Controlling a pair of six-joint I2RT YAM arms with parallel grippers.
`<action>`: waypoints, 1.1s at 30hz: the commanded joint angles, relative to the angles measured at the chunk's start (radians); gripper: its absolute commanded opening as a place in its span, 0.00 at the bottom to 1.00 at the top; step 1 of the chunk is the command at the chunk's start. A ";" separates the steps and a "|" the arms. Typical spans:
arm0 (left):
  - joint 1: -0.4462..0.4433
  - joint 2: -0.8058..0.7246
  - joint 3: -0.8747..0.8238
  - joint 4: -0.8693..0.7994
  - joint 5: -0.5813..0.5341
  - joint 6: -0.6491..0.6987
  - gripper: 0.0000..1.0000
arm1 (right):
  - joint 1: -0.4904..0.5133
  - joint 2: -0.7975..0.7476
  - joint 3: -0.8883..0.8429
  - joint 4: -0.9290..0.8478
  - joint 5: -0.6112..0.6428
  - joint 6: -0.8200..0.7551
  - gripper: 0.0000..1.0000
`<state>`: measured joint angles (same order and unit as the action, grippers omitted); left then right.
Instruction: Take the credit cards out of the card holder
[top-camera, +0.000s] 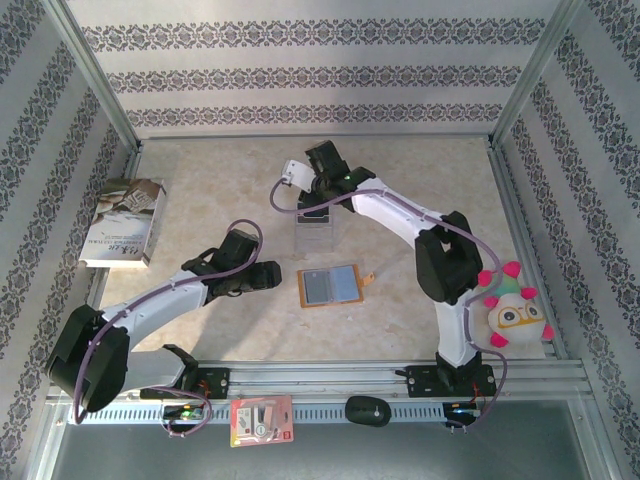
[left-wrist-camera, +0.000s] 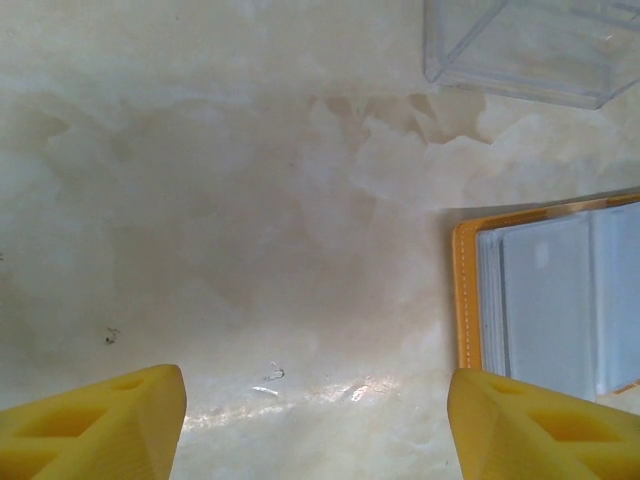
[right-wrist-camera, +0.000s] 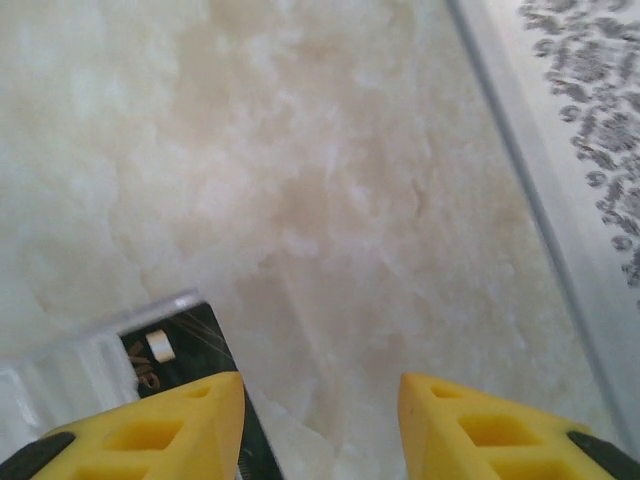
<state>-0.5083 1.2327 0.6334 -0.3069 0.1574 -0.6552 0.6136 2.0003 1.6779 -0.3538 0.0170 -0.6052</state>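
Table (top-camera: 210, 175) centre: open orange-tan leather card holder (top-camera: 330, 287). Behind it: clear plastic stand (top-camera: 315, 232), black credit card (right-wrist-camera: 170, 350) at it. Left edge: pale paperback book (top-camera: 125, 222). Left gripper (left-wrist-camera: 315, 385) low beside the holder; right gripper (right-wrist-camera: 320, 385) stretched over the stand. Both jaws apart, empty.

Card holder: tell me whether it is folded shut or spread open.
Spread open. The card holder lies flat on the table, both grey-blue inner panels facing up inside its orange border.
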 joint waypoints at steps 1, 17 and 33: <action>0.012 -0.027 -0.018 0.041 -0.009 -0.008 0.71 | 0.027 -0.128 -0.049 0.072 -0.014 0.300 0.44; 0.023 -0.070 -0.145 0.155 -0.001 -0.022 0.73 | 0.256 -0.383 -0.582 -0.183 -0.015 0.861 0.47; 0.022 -0.048 -0.166 0.189 0.025 -0.050 0.72 | 0.384 -0.185 -0.555 -0.160 0.073 0.790 0.48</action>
<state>-0.5007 1.1748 0.4812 -0.1486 0.1707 -0.6891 0.9802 1.7824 1.0973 -0.5053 0.0467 0.2096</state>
